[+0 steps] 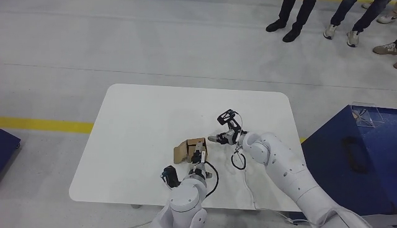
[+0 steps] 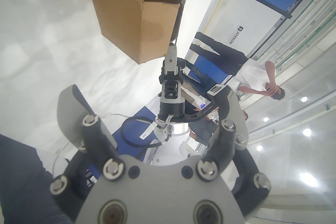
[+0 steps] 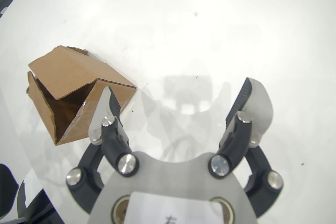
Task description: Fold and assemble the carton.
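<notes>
LEFT WRIST, FOREGROUND: My left pincer (image 2: 147, 89) stands with its two fingers wide apart and nothing between them. Just beyond it the brown carton (image 2: 123, 15) rests on the white table (image 1: 155, 122), one end open and its walls not squared up. Past the carton, this same view catches my right pincer (image 2: 171, 57) side-on, one fingertip at the lower edge of a hanging flap (image 2: 179, 21); I cannot tell whether it touches.

The right wrist view adds what that angle hides. The right pincer's fingers are spread apart and hold nothing, one finger is just beside the carton's near corner, and the dark inside of the open end faces the camera.

From above, the carton lies toward the table's near edge, with my left pincer on its near side and my right pincer just beside it.
</notes>
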Robot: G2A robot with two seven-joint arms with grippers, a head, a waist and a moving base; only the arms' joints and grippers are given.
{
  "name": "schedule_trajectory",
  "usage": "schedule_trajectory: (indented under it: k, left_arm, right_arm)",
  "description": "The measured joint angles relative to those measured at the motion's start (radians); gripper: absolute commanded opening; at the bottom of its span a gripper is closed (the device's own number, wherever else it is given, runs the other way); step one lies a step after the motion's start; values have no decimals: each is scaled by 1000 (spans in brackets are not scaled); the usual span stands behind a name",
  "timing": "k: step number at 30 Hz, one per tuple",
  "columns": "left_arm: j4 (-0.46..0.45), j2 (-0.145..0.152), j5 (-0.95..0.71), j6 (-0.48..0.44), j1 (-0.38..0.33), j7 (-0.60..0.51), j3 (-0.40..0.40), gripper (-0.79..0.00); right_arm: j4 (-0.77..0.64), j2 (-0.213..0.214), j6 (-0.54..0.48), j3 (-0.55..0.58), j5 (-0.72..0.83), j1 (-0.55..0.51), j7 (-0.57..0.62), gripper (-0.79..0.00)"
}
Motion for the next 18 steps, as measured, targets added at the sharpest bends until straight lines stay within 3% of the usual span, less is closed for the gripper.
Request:
schedule_trajectory:
  k: [2, 4, 8, 12, 15, 18]
  left_arm:
    - [-6, 0, -4, -6, 1, -3, -5, 0]
    - [-31, 1, 7, -78, 13, -22, -25, 0]
    - [-37, 10, 34, -369, 83, -132, -62, 0]
    - [42, 20, 64, -685, 156, -256, -111, 0]
    - [111, 27, 79, -838, 178, -342, -138, 0]
    - [133, 28, 108, -951, 176, -351, -147, 0]
  right_arm:
    - [-9, 2, 19, 11, -3, -4, -20, 0]
    - [-36, 7, 65, 43, 0, -13, -80, 0]
    - [-108, 20, 96, 91, -29, -49, -176, 0]
    - [-165, 30, 77, 116, -77, -98, -262, 0]
    - [-187, 31, 80, 120, -111, -125, -308, 0]
    - [-190, 31, 89, 119, -133, -126, -317, 0]
